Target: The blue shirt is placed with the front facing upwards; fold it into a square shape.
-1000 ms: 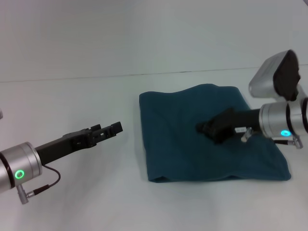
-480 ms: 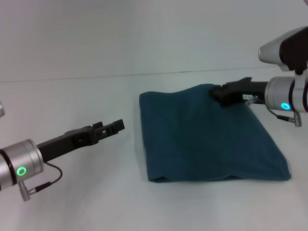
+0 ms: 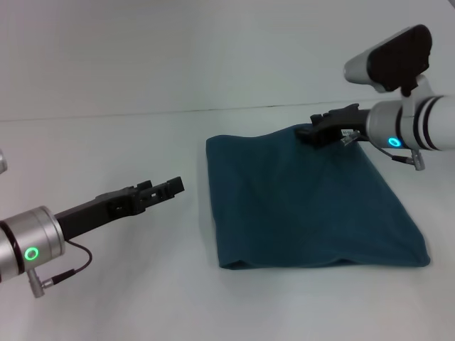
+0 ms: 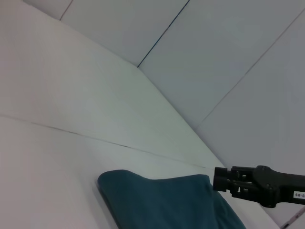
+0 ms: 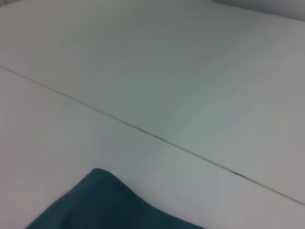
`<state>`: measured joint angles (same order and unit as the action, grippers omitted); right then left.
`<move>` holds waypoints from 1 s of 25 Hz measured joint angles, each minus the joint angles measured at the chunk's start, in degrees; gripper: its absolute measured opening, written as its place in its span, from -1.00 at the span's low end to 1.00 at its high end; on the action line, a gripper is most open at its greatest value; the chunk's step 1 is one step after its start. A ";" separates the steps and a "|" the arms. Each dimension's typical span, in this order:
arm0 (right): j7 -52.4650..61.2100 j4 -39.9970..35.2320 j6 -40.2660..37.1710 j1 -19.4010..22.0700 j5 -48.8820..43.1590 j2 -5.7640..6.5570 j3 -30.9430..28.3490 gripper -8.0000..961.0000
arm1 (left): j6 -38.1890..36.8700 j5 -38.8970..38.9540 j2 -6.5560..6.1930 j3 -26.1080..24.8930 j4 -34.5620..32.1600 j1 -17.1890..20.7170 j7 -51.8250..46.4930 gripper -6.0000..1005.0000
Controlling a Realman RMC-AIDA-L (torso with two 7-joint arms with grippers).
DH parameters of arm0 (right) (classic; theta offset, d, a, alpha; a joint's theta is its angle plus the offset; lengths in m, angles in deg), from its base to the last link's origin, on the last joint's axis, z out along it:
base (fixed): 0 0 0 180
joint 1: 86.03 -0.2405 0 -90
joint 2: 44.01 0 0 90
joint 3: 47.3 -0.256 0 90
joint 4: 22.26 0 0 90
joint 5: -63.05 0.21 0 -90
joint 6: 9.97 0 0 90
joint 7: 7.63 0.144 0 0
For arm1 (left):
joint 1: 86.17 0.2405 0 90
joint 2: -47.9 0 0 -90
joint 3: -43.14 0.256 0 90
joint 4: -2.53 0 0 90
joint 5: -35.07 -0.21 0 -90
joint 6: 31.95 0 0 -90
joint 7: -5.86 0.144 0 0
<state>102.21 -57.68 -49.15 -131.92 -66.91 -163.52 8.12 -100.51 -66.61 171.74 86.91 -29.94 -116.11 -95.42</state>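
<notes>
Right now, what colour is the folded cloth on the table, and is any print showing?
The folded shirt is plain dark teal-blue, no print visible; clearest in the head view.

A plain white table (image 3: 106, 298) fills the lower two thirds of the head view. The shirt (image 3: 306, 206) lies flat on it, right of centre, folded into a rough square with plain teal cloth upward and its fold along the lower edge.
</notes>
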 joint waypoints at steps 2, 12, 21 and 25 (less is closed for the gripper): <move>0.20 0.48 0.75 -0.57 -0.75 -0.01 0.02 -0.16 | 0.00 0.00 0.00 0.00 0.01 0.14 -0.12 0.86; -0.17 0.69 3.83 -1.00 -0.87 -0.02 0.63 -0.10 | 0.00 0.00 0.00 -0.01 0.12 0.33 -0.32 0.86; -0.25 5.59 9.46 -2.93 -0.92 -0.05 3.80 -0.10 | 0.01 0.00 0.05 0.00 0.14 0.33 -0.57 0.86; -0.20 5.92 9.85 -3.03 -0.92 -0.02 4.42 -0.10 | 0.07 0.00 0.08 -0.01 0.14 0.32 -0.95 0.86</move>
<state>102.01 -51.77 -39.30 -134.95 -67.82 -163.54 12.54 -100.44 -66.61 171.83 86.90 -29.81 -115.78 -96.37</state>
